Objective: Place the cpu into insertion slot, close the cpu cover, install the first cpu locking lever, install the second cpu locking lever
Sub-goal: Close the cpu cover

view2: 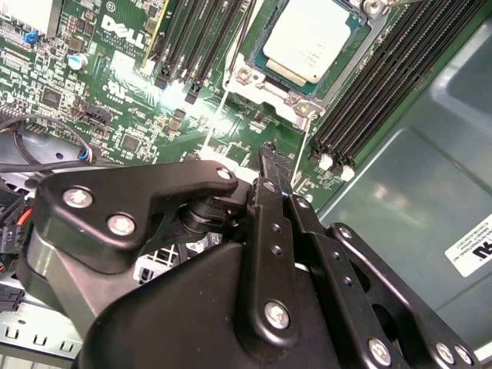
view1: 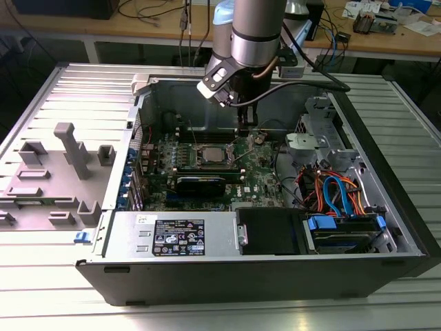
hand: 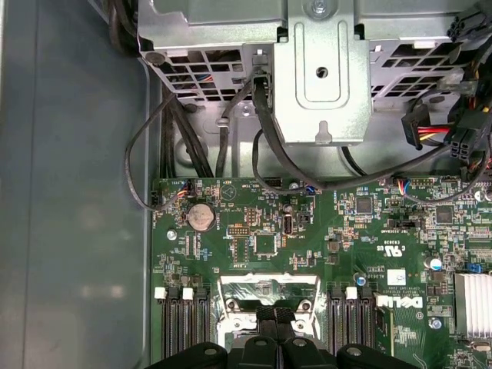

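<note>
An open computer case is seen, with its green circuit board laid bare. The gripper is held low over the board, just beside the insertion slot, with the jaws pressed together and nothing pinched. In the second wrist view the cpu cover appears to be swung up away from the cpu, which is seated in the slot. The closing of the cover is judged to be in hand. A closed tip set carefully against the cover would be called for, and the thin levers can be made out.
</note>
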`<state>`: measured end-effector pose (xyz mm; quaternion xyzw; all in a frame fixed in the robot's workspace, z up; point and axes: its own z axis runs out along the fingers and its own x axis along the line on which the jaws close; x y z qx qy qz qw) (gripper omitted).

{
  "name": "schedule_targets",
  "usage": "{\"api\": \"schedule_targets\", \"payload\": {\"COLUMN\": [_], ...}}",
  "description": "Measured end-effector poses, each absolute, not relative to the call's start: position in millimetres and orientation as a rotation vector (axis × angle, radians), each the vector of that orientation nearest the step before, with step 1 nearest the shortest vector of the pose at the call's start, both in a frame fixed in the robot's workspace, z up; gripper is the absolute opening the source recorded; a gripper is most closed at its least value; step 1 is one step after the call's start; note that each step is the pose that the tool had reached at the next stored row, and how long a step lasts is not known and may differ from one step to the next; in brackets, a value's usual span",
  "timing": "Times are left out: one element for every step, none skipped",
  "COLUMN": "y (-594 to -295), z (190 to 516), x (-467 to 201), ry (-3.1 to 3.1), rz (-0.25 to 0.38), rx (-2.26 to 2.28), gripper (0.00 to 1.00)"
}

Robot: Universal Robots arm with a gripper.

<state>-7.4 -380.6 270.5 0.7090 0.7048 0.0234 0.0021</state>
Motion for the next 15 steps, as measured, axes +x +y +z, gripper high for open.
{"api": "schedule_targets", "payload": {"y": [-380.6,-380.6,-380.6,-380.6,-380.6,-380.6,-380.6,-380.6,-380.6,-380.6,-380.6,-380.6,-380.6,-380.6,-380.6], "z": [270.5,270.5,270.4,270.5,270.5,270.5,270.5,270.5,270.4,270.5,270.5,270.5,270.4,270.4,270.5], "x": [-7.3,-7.1,-7.0,-6.9,-6.6,-6.2,-5.6,-5.0,-4.6,-4.2,-3.7,-3.4,-3.2,-2.9,-2.6], "ry": [2.211,2.211,2.211,2.211,2.211,2.211,2.211,2.211,2.211,2.211,2.211,2.211,2.211,2.211,2.211], "rz": [0.073,0.073,0.073,0.073,0.073,0.073,0.073,0.073,0.073,0.073,0.073,0.073,0.073,0.074,0.073], "rx": [2.224,2.224,2.225,2.225,2.224,2.224,2.225,2.224,2.225,2.224,2.224,2.225,2.225,2.225,2.224], "gripper": [0.11,0.11,0.11,0.11,0.11,0.11,0.11,0.11,0.11,0.11,0.11,0.11,0.11,0.11,0.11]}}
